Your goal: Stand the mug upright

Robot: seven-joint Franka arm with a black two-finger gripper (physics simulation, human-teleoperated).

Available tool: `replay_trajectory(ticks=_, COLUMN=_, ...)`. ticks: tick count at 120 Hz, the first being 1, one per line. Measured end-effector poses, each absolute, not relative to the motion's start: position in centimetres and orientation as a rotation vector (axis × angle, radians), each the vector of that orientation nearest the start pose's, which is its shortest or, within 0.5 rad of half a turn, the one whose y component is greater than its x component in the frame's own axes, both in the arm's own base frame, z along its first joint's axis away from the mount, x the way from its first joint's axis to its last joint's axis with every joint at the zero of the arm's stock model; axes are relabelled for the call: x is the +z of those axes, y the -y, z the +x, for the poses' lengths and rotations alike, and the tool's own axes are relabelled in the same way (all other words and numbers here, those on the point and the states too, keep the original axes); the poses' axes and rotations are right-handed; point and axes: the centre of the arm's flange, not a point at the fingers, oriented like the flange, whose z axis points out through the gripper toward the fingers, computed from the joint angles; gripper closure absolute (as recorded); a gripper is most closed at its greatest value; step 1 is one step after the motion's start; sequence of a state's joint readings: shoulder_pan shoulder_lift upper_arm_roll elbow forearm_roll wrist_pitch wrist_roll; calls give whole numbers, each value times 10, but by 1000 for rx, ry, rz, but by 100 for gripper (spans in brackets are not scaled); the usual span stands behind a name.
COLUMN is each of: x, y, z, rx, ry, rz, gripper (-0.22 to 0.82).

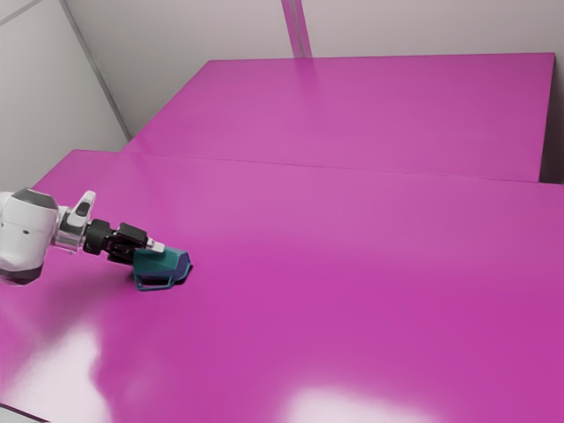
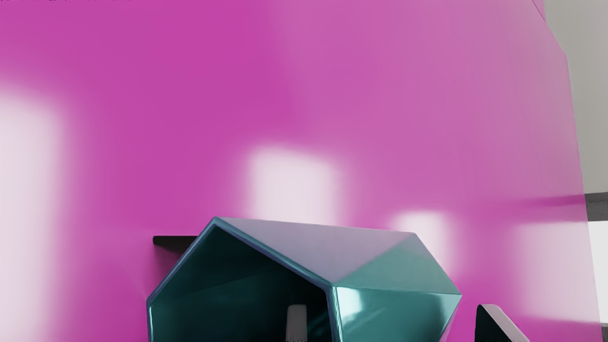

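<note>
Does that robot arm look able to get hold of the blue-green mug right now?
Probably yes: the open gripper is at the mug, one finger by its mouth, the other outside its wall, and nothing visible blocks them.

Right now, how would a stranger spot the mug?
Find the broad pink table, then the white arm reaching in from the exterior view's left. At its black gripper is the mug, on its side, teal with flat facets and an angular handle. Its colour and open mouth set it apart from the gripper.
</note>
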State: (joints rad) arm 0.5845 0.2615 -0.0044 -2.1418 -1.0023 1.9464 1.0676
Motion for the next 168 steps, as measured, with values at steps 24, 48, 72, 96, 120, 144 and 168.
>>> replay_trajectory(ticks=24, x=277, y=-245, z=480, rx=393, ry=-140, rz=2248, gripper=48)
replay_trajectory(ticks=48, x=282, y=-238, z=484, rx=397, ry=-118, rz=2253, gripper=63)
replay_trajectory(ticks=72, x=297, y=-227, z=491, rx=411, ry=-78, rz=2258, gripper=71)
replay_trajectory(ticks=96, x=329, y=-208, z=499, rx=452, ry=-3, rz=2276, gripper=74)
replay_trajectory(ticks=120, x=359, y=-170, z=511, rx=457, ry=121, rz=2304, gripper=75)
replay_trajectory(ticks=144, x=371, y=-135, z=521, rx=409, ry=241, rz=2381, gripper=75)
replay_trajectory(ticks=168, x=400, y=-97, z=525, rx=349, ry=392, rz=2504, gripper=75)
